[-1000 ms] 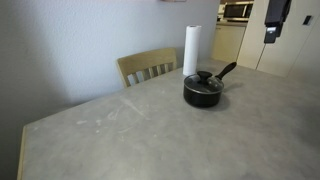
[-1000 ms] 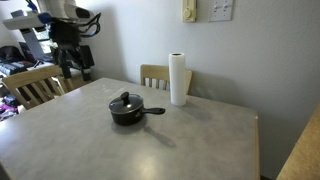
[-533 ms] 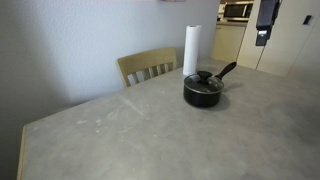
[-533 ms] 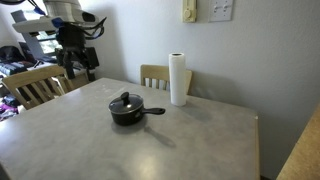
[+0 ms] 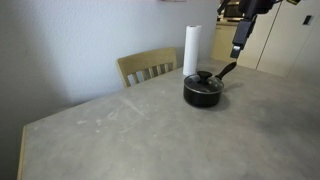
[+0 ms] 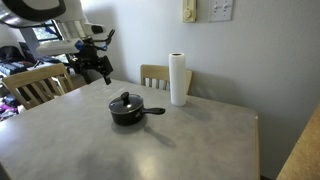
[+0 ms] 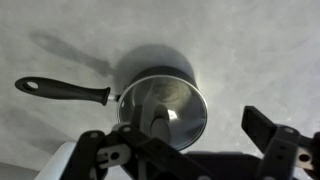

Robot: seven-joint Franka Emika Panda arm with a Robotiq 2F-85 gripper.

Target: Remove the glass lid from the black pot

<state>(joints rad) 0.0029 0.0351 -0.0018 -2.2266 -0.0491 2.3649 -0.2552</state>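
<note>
The black pot (image 5: 203, 94) stands on the grey table with its long handle (image 5: 225, 71) pointing away; it also shows in an exterior view (image 6: 127, 113). The glass lid (image 5: 203, 79) sits on it, black knob up, and shows too in an exterior view (image 6: 125, 102). In the wrist view the lid (image 7: 172, 100) and the pot handle (image 7: 60, 91) lie below the camera. My gripper (image 5: 239, 47) hangs in the air above and beside the pot, apart from it, as an exterior view (image 6: 103, 72) also shows. Its fingers (image 7: 185, 150) are spread, with nothing between them.
A tall white paper-towel roll (image 5: 191, 50) stands just behind the pot (image 6: 179, 80). Wooden chairs (image 5: 148, 66) (image 6: 33, 86) stand at the table's edges. The grey table (image 5: 130, 130) stretches wide in front of the pot.
The arm has swung toward the pot and come lower over the last second. The pot and lid have not moved.
</note>
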